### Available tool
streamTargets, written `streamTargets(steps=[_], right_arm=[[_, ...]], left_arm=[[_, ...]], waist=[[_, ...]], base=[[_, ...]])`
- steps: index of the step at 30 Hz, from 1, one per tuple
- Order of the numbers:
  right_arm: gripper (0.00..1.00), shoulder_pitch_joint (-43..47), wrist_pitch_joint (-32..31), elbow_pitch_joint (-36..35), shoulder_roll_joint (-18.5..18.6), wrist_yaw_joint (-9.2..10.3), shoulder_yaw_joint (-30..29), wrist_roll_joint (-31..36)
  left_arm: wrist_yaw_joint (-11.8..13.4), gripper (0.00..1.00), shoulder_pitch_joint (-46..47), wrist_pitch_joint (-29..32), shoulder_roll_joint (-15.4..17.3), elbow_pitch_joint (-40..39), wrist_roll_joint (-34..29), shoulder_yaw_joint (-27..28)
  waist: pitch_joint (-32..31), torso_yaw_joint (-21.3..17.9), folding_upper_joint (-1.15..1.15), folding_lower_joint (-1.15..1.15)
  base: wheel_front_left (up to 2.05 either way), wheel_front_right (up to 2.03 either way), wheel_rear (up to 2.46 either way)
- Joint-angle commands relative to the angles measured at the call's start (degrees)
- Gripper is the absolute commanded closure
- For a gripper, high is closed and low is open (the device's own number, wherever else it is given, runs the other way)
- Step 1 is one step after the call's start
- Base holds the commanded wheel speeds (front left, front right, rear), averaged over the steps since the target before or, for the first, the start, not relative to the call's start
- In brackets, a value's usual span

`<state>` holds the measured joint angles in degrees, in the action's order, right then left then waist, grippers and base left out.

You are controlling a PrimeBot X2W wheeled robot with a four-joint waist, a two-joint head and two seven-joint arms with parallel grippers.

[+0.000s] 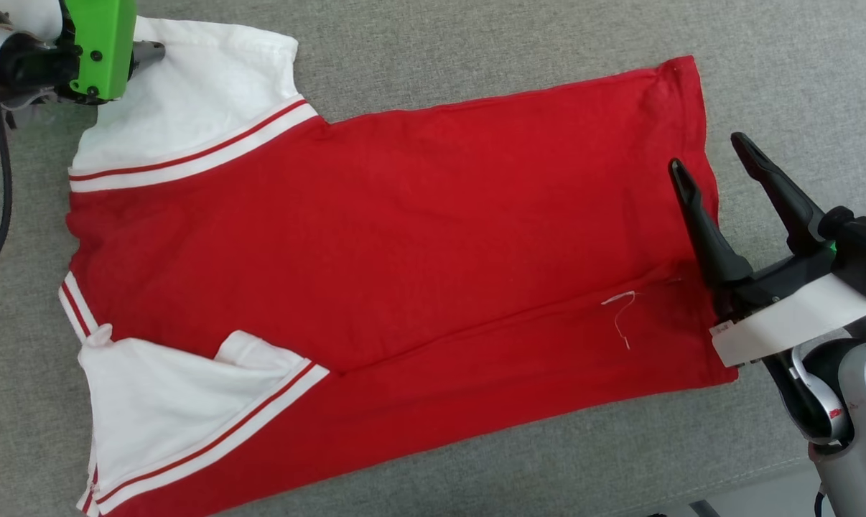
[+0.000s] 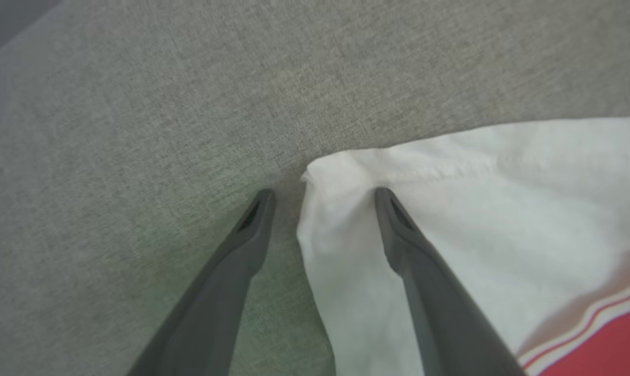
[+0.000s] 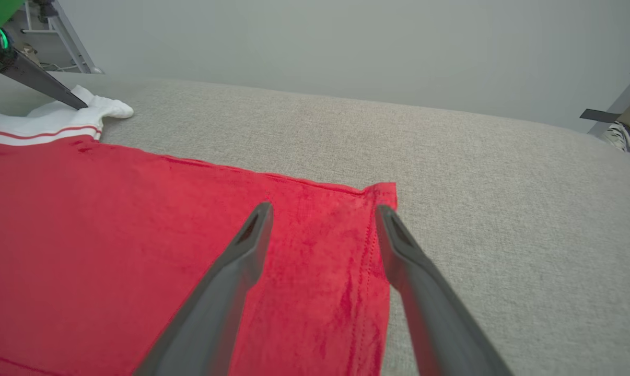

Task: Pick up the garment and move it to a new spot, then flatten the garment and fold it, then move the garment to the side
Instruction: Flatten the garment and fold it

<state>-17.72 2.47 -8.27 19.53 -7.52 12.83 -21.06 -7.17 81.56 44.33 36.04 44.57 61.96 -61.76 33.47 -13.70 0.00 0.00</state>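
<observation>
Here, the left gripper [image 2: 323, 196] and right gripper [image 1: 706, 154] gape wide, empty, at opposite ends of the spread garment [image 1: 404, 237].

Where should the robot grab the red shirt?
Probably its far corners, coming from outside the edges: the jersey T-shirt lies flat, so only edges let a finger slip under. The left gripper straddles the white sleeve corner; the right gripper hangs near the hem corner.
</observation>
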Motion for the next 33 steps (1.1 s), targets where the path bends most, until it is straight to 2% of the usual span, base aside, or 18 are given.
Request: streamTargets(steps=[1, 2, 3, 4, 9, 14, 15, 16, 24, 28, 33], right_arm=[[0.00, -0.7, 0.5, 0.4, 0.3, 0.03, -0.1, -0.6], [0.00, -0.6, 0.6, 0.6, 0.4, 0.03, -0.3, -0.8], [0.00, -0.6, 0.6, 0.7, 0.5, 0.03, -0.5, -0.9], [0.00, -0.7, 0.6, 0.8, 0.6, 0.03, -0.7, -1.0], [0.00, -1.6, 0.0, 0.3, 2.1, 0.03, -2.5, -1.0], [0.00, -5.1, -4.6, 0.0, 6.6, 0.03, -5.2, -2.2], [0.00, -7.8, -10.4, 1.2, 11.7, 0.03, -4.3, -4.6], [0.00, -8.9, -13.1, 1.7, 13.7, 0.03, -3.4, -5.9], [0.00, -17.7, -34.6, 6.9, 24.8, 0.03, 5.1, -19.9], [0.00, -22.4, -43.2, 10.9, 26.8, 0.03, 8.8, -24.3], [0.00, -27.4, -50.1, 15.4, 26.1, 0.03, 12.5, -26.8]], left_arm=[[-0.3, 0.00, -1.9, 1.0, -0.4, 0.1, -0.9, -1.9], [-0.3, 0.51, -2.3, 1.6, 0.0, -0.4, -1.0, -2.8], [-0.3, 0.85, -2.6, 1.8, 0.3, -0.9, -0.9, -3.3], [-0.3, 1.00, -2.9, 1.7, 0.7, -1.5, -0.7, -3.8], [-0.3, 1.00, -3.5, -1.5, 1.5, -3.9, -0.8, -5.4], [-0.3, 1.00, -2.9, -8.3, 1.1, -6.9, -1.5, -6.2], [-0.3, 1.00, -3.0, -10.5, 0.5, -9.3, -1.9, -7.7], [-0.3, 1.00, -3.0, -11.2, 0.4, -10.2, -2.1, -8.2], [-0.3, 1.00, -2.6, -15.3, -1.0, -15.6, -3.0, -10.4], [-0.3, 1.00, -1.8, -17.1, -2.0, -17.1, -3.4, -10.8], [-0.3, 1.00, -0.7, -18.5, -2.8, -18.5, -4.0, -11.2]], waist=[[0.6, -0.5, 0.00, 0.00], [0.5, -0.4, 0.00, 0.00], [0.4, -0.3, 0.00, 0.00], [0.2, -0.2, 0.00, 0.00], [-1.7, 1.1, 0.00, 0.00], [-4.4, 3.2, 0.00, 0.00], [-5.8, 4.9, 0.00, 0.00], [-6.2, 5.4, 0.00, 0.00], [-7.3, 9.3, 0.00, 0.00], [-6.7, 11.0, 0.00, 0.00], [-5.4, 12.5, 0.00, 0.00]], base=[[0.00, 0.00, 0.00], [0.00, 0.00, 0.00], [0.00, 0.00, 0.00], [0.00, 0.00, 0.00], [0.00, 0.00, 0.00], [0.00, 0.00, 0.00], [0.00, 0.00, 0.00], [0.00, 0.00, 0.00], [0.00, 0.00, 0.00], [0.00, 0.00, 0.00], [0.00, 0.00, 0.00]])
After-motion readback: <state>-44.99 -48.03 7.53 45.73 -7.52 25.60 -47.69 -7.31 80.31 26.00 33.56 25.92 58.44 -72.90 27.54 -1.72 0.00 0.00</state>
